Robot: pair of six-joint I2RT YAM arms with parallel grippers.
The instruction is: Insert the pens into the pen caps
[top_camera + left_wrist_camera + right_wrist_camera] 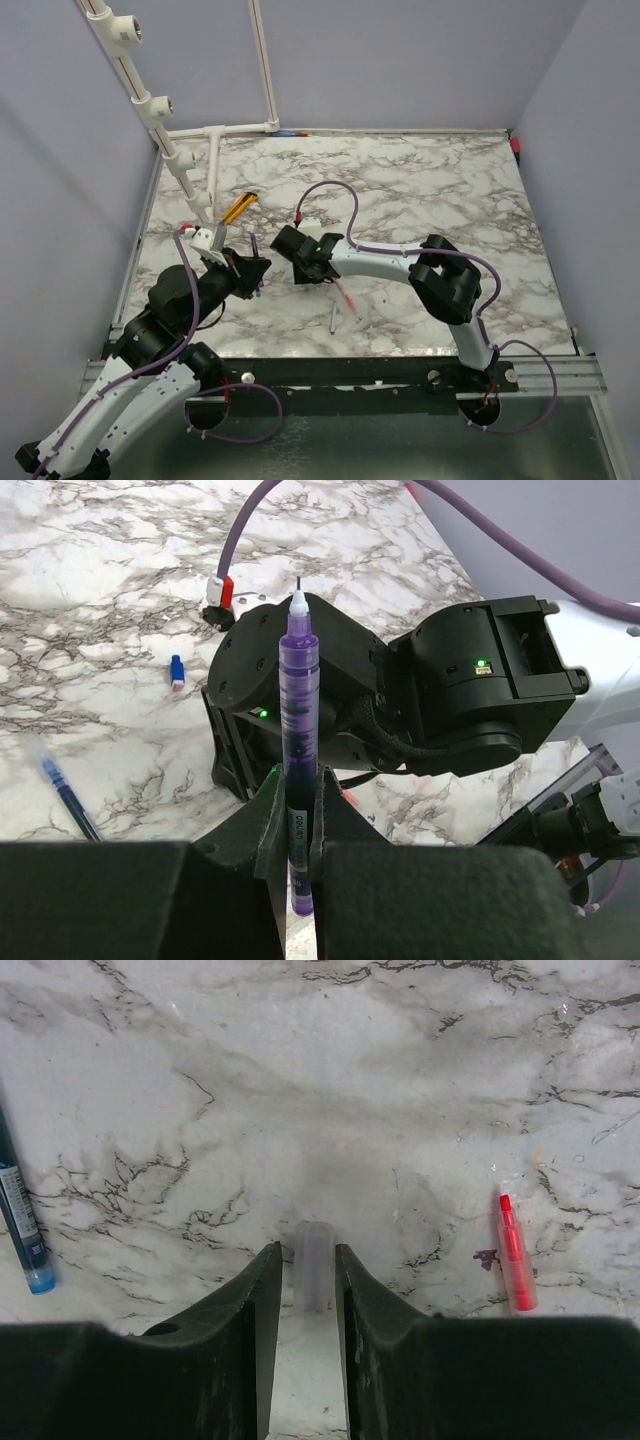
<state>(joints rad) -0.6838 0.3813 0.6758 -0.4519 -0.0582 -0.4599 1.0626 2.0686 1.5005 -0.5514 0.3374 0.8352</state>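
My left gripper (250, 268) (297, 783) is shut on a dark purple-blue pen (298, 700) (255, 247). The pen's bare white tip points to the back, past the black body of the right wrist, close in front of it. My right gripper (303, 270) (303, 1250) points down at the marble and is closing on a clear, whitish pen cap (314, 1265). A red pen (515, 1255) (346, 297) lies to its right. A whitish pen with a blue core (65, 795) (333, 318) lies on the table. A tiny blue cap (177, 672) lies apart from it.
A yellow-and-black flat tool (238, 207) lies at the back left, near the white pipe frame (215, 170). A dark blue pen end (22, 1220) shows at the left edge of the right wrist view. The two wrists sit close together at centre left.
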